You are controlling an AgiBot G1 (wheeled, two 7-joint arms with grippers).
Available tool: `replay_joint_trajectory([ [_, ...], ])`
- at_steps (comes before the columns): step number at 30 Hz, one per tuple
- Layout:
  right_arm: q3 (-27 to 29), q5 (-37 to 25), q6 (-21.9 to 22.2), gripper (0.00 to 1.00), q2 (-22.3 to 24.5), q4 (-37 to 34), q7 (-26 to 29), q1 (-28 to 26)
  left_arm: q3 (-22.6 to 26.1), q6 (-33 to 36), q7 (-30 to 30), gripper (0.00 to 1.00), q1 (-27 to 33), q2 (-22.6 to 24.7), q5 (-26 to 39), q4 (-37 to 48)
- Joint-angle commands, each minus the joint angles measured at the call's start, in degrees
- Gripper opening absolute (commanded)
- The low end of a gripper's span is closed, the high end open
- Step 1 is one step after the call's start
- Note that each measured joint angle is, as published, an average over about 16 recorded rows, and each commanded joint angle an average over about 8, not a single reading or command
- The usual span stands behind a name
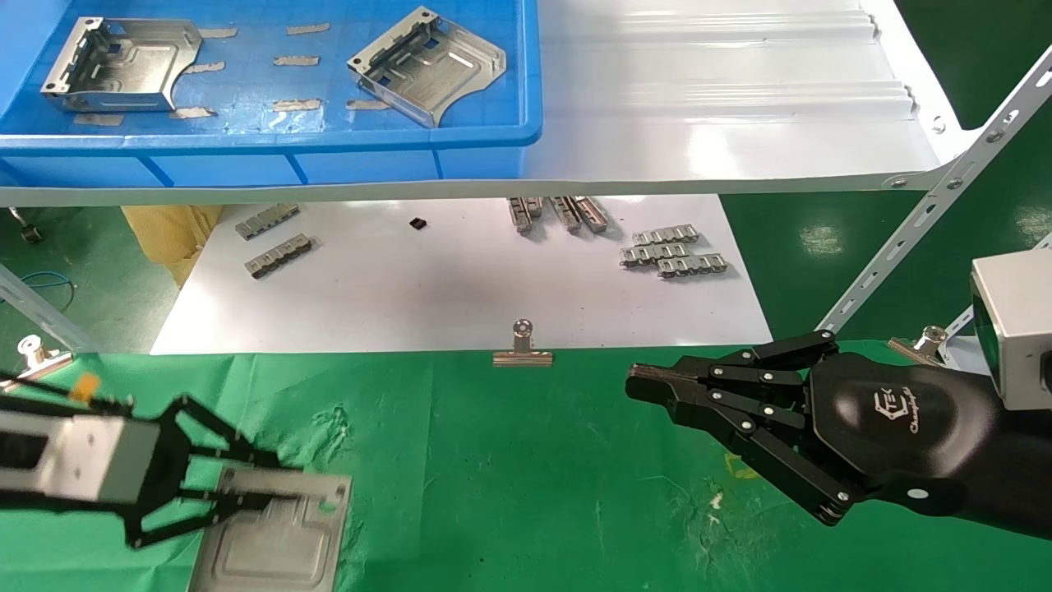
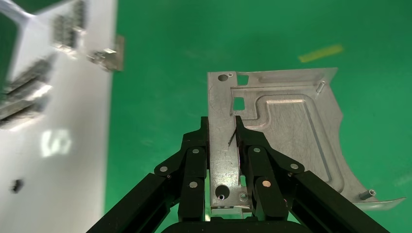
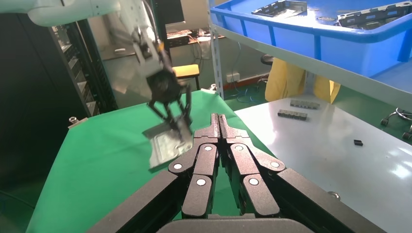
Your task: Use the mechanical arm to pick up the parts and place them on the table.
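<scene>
1. One green counter (image 1: 509, 460) fills my near view.
2. My blue bin (image 1: 509, 136) on the white shelf (image 1: 723, 90) holds two parts (image 1: 123, 62), (image 1: 427, 66).
3. My right tool (image 1: 649, 385) hovers over the counter, fingers pressed together, empty.
4. My left tool (image 1: 246, 485) pinches a third part (image 1: 279, 538) by its rim, low over the counter's near-left corner.

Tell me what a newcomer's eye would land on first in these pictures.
First, the left gripper at the near left of the green table, shut on the rim of a silver part just above the cloth. Next, the blue bin on the white shelf holding two more parts. The right gripper hovers shut and empty over the table's right side.
</scene>
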State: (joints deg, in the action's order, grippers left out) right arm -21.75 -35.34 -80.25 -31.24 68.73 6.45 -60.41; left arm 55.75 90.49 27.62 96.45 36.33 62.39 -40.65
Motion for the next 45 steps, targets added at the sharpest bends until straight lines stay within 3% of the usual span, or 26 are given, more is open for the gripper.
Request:
replay_joint_trajectory([
  [1, 0.0, 0.0, 0.0, 0.0, 0.0, 0.0, 0.0, 0.0, 2.1, -0.1, 1.6, 0.0, 0.0, 0.5, 1.1, 1.3],
  [17, 0.0, 0.0, 0.0, 0.0, 0.0, 0.0, 0.0, 0.0, 3.3, -4.9, 11.3, 0.02, -1.3, 6.4, 2.1, 14.2],
  [18, 0.0, 0.0, 0.0, 0.0, 0.0, 0.0, 0.0, 0.0, 3.2, -5.1, 11.8, 0.08, -1.4, 6.7, 2.1, 14.7],
  [24, 0.0, 0.0, 0.0, 0.0, 0.0, 0.0, 0.0, 0.0, 3.3, -5.7, 14.8, 0.82, -1.6, 7.9, 2.5, 17.1],
  [26, 0.0, 0.0, 0.0, 0.0, 0.0, 0.0, 0.0, 0.0, 3.4, -5.6, 15.3, 0.99, -1.6, 8.2, 2.6, 17.8],
  [38, 0.0, 0.0, 0.0, 0.0, 0.0, 0.0, 0.0, 0.0, 2.8, -3.5, 15.5, 1.0, -0.5, 9.0, 1.5, 20.6],
  [45, 0.0, 0.0, 0.0, 0.0, 0.0, 0.0, 0.0, 0.0, 2.1, 1.1, 9.1, 1.0, -0.9, 6.5, -6.4, 15.7],
])
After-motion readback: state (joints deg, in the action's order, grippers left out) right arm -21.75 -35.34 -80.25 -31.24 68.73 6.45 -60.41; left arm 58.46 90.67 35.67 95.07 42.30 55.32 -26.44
